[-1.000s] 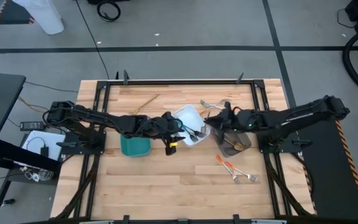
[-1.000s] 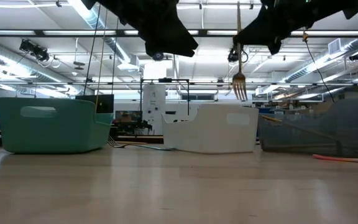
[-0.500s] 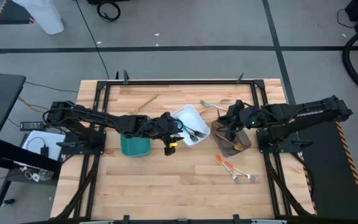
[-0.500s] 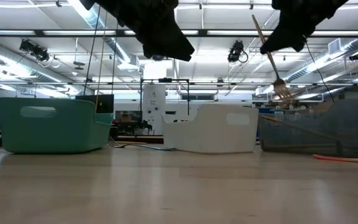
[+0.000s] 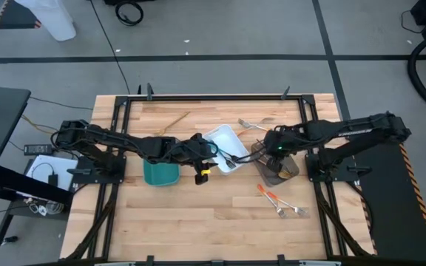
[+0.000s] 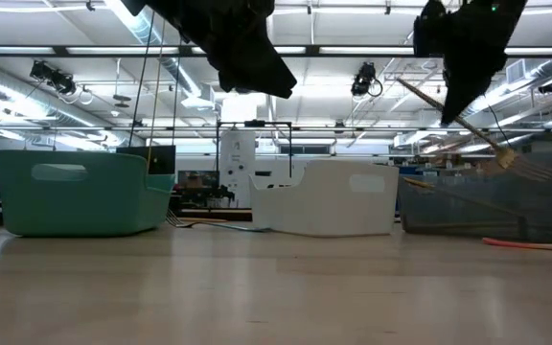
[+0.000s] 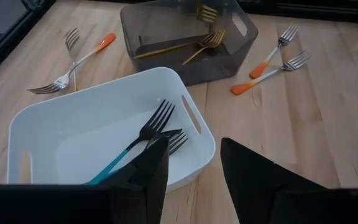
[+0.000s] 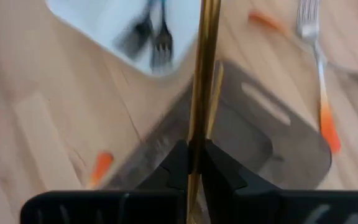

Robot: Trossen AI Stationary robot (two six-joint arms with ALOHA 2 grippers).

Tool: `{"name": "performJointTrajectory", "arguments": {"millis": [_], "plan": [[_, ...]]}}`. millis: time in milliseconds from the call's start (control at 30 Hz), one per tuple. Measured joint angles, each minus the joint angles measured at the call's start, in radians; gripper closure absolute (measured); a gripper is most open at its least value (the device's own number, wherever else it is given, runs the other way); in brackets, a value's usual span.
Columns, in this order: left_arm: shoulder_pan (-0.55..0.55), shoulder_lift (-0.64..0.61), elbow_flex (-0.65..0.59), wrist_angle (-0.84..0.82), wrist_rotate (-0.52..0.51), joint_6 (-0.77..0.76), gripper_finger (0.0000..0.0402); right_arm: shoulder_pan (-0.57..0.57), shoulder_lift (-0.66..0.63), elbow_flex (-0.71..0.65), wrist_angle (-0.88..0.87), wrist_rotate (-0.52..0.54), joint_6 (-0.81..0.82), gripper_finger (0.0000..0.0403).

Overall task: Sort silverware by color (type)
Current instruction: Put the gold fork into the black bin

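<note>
My right gripper (image 5: 267, 150) hovers over the near-left part of the grey-brown tray (image 5: 279, 168), shut on a gold fork (image 6: 458, 125). The fork's tines (image 7: 207, 12) hang above that tray, which holds two gold forks (image 7: 185, 50). My left gripper (image 7: 194, 180) stands open and empty above the near rim of the white tray (image 5: 224, 137). Two dark forks with blue handles (image 7: 145, 140) lie in the white tray. Orange-handled forks (image 5: 279, 201) lie on the table in front of the grey-brown tray. My right gripper pinches the gold fork's handle (image 8: 199, 134) between its two fingers, roughly at mid-length. The fingers come from above, slanting steeply down. The fork is lifted clear and slants, its tines (image 6: 508, 159) low toward the table's right and its handle end (image 6: 402, 84) high.
A teal tray (image 5: 160, 174) stands left of the white one, under my left arm. Two more orange-handled forks (image 7: 73, 59) lie beyond the white tray near the far edge. A gold piece (image 5: 177, 118) lies at the far left. Bare wood stretches along the near edge.
My right gripper has tipped sharply downward while moving sideways and down. The gold fork has swung from hanging upright, tines down beside the white tray, to slanting, and its tines have travelled toward the table's right until they are over the grey-brown tray.
</note>
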Motion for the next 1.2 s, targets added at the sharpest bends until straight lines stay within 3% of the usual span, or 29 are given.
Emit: {"name": "performJointTrajectory", "arguments": {"millis": [500, 867, 1033, 1200], "plan": [[-0.006, 0.0, 0.0, -0.04, 0.0, -0.001, 0.0247, -0.005, 0.193, 0.009, -0.081, -0.088, 0.018, 0.0354], [-0.006, 0.0, 0.0, -0.059, 0.0, -0.002, 0.0247, -0.052, 0.192, 0.027, -0.116, -0.209, 0.043, 0.0286], [-0.007, 0.0, 0.0, -0.07, 0.0, -0.001, 0.0247, -0.024, 0.186, 0.078, -0.116, -0.196, 0.043, 0.0277], [-0.008, 0.0, 0.0, -0.082, 0.0, -0.002, 0.0247, 0.01, 0.186, 0.072, -0.065, -0.075, 0.015, 0.0278]]}}
